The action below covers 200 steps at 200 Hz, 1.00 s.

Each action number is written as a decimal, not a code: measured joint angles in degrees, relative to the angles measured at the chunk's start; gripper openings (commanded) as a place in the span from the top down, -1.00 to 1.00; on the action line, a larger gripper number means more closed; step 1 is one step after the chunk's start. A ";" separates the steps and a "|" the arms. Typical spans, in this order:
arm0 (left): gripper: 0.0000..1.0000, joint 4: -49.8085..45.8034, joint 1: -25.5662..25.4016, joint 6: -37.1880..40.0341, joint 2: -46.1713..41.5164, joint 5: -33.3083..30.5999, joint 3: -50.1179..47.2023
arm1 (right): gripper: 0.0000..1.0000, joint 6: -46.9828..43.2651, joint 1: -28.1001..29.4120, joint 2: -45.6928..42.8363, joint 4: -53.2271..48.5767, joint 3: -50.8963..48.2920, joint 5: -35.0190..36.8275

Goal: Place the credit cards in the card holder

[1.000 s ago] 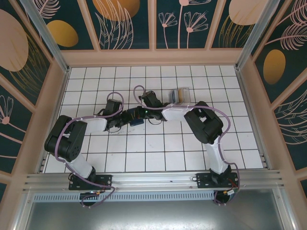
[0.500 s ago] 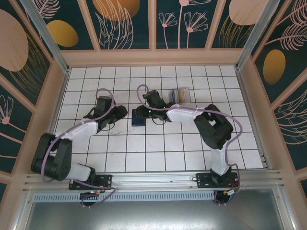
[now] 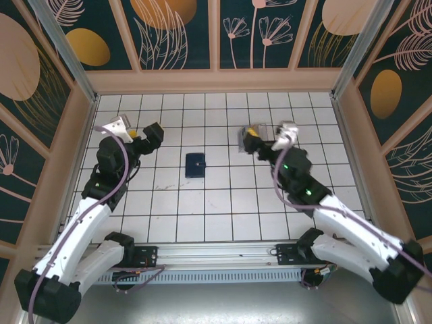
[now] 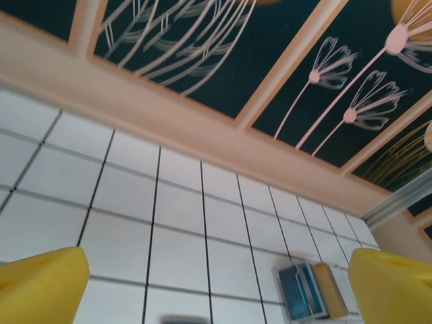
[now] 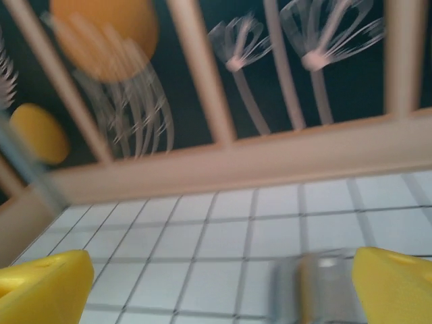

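White tiles ruled with dark lines cover the table, boxed in by pale wooden rails and teal panels painted with flowers and orange discs. From above, the navy card holder lies folded shut and flat on a tile near the middle, alone, well apart from both arms. The left gripper hangs over the far left tiles, pointing inward. The right gripper sits at the clear tray just right of the middle, toward the back, partly covering it.

Looking along the left wrist, the two yellow fingertips stand wide apart at the bottom corners with bare tile between them. Beyond, near the right one, the clear tray holds what look like the credit cards, a tan-orange edge beside a blue-grey face. How many there are I can't make out.

Looking along the right wrist, the picture is smeared. Its yellow fingertips are spread just as wide, gripping nothing, and a blurred grey shape, probably the tray, sits just beside the right one.
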 measured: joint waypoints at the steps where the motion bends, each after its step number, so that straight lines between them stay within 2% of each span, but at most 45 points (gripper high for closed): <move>1: -0.97 0.17 0.00 0.07 -0.20 -0.04 -0.20 | -0.97 -0.17 -0.26 -0.46 0.15 -0.37 0.11; 19: -0.97 5.86 0.00 2.89 -4.92 -1.97 -6.49 | -0.97 -1.88 -6.47 -9.27 2.36 -8.24 0.68; 40: -0.97 14.05 0.00 10.34 -8.22 -3.91 -14.91 | -0.98 -7.39 -13.81 -16.98 7.65 -18.01 -1.11; 59: -0.98 20.65 0.00 18.14 -6.71 -6.78 -20.87 | -0.98 -9.90 -18.45 -18.40 14.43 -26.40 -2.19; 71: -0.98 26.01 0.09 22.25 -4.24 -9.38 -24.87 | -0.98 -10.21 -23.96 -16.96 16.98 -30.49 -4.50; 91: -0.98 34.27 2.21 26.45 0.76 -11.02 -30.97 | -0.98 -8.94 -35.36 -10.10 21.64 -33.68 -10.60; 103: -0.98 36.81 4.07 28.41 4.61 -11.37 -32.24 | -0.98 -8.48 -39.10 -4.44 26.08 -33.68 -13.27; 145: -0.98 51.39 7.78 31.89 20.09 -12.20 -32.57 | -0.98 -8.11 -42.88 14.01 41.59 -33.70 -18.78; 178: -0.98 57.94 9.38 32.61 29.22 -10.82 -31.52 | -0.98 -8.09 -43.10 26.18 50.10 -32.15 -21.40; 200: -0.98 59.28 11.56 32.70 34.53 -8.00 -27.19 | -0.98 -7.72 -43.10 37.11 58.14 -29.24 -21.97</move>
